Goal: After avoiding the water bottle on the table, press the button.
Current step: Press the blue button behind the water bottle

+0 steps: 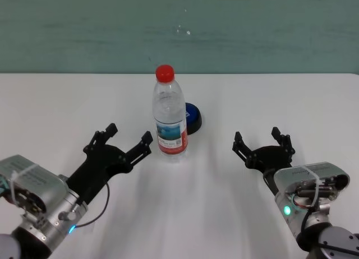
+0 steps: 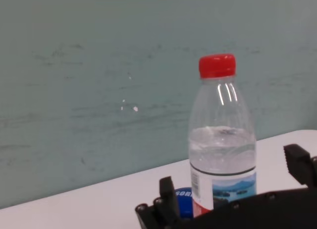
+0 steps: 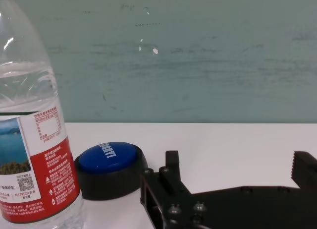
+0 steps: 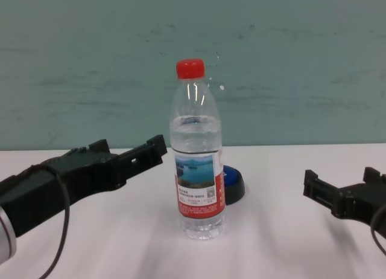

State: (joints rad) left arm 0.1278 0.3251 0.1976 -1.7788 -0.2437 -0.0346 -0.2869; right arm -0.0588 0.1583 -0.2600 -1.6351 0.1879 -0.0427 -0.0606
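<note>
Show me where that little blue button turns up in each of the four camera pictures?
Head view: the button peeks out behind the water bottle, on its right.
Chest view: low, right of the bottle's base.
Left wrist view: a blue sliver beside the label.
Right wrist view: plainly beside the bottle.
Shared landmark: the bottle.

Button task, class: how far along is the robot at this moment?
Nothing looks done: the blue button sits untouched behind the upright water bottle. In hand: nothing; left gripper and right gripper are open, near side of the bottle. Left: skirt the bottle, press the button.
</note>
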